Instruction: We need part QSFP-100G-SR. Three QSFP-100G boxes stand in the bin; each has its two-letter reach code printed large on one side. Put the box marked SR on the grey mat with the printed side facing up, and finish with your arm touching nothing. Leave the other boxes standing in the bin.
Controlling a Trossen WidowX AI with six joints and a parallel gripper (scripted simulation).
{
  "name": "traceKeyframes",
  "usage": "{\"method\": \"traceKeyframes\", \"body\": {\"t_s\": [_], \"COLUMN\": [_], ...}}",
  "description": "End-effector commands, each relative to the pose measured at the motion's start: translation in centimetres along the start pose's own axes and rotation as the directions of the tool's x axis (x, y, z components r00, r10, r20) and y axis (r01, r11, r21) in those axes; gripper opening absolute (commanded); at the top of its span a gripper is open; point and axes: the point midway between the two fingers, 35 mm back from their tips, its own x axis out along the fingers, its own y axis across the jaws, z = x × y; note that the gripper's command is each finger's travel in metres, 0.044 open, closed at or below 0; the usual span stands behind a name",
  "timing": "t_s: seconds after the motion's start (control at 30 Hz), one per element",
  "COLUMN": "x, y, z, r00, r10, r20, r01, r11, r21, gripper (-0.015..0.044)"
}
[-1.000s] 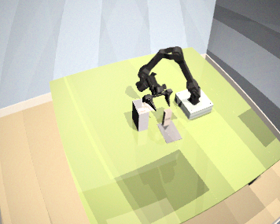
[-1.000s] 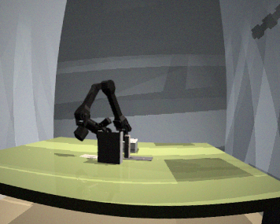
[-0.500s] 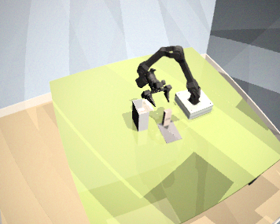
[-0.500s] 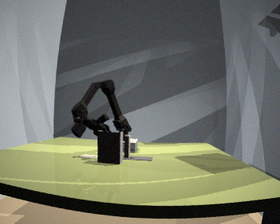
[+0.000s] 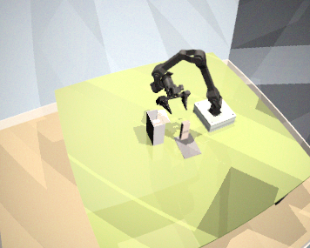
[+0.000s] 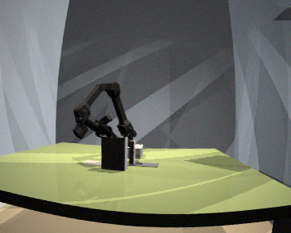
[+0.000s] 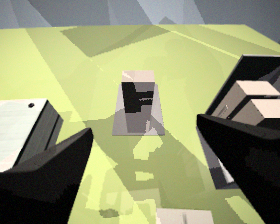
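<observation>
QSFP-100G box: stands upright on the grey mat, not laid flat. Dark marking shows on its side in the wrist view; the code is not legible. Claw: fingers apart, nothing between them, raised above the worktop and clear of the box. Bin: beside the mat, farther from the worktop's right edge in the top view; two boxes are visible inside. White arm base: on the mat's other side, nearer that edge.
</observation>
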Motion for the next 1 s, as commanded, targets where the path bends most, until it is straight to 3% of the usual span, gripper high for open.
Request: {"method": "traceKeyframes", "body": {"t_s": [0.0, 0.63, 0.97], "x": [-0.3, -1.7, 0.9], "y": [0.0, 0.1, -0.4], "z": [0.5, 3.5, 5.5], "r00": [1.0, 0.992, 0.992], "r10": [-0.011, -0.085, -0.077], "r20": [-0.014, -0.095, -0.096], "r01": [0.011, 0.086, 0.077], "r11": [1.0, 0.996, 0.997], "r21": [0.005, 0.005, 0.002], "gripper": [0.044, 0.044, 0.044]}}
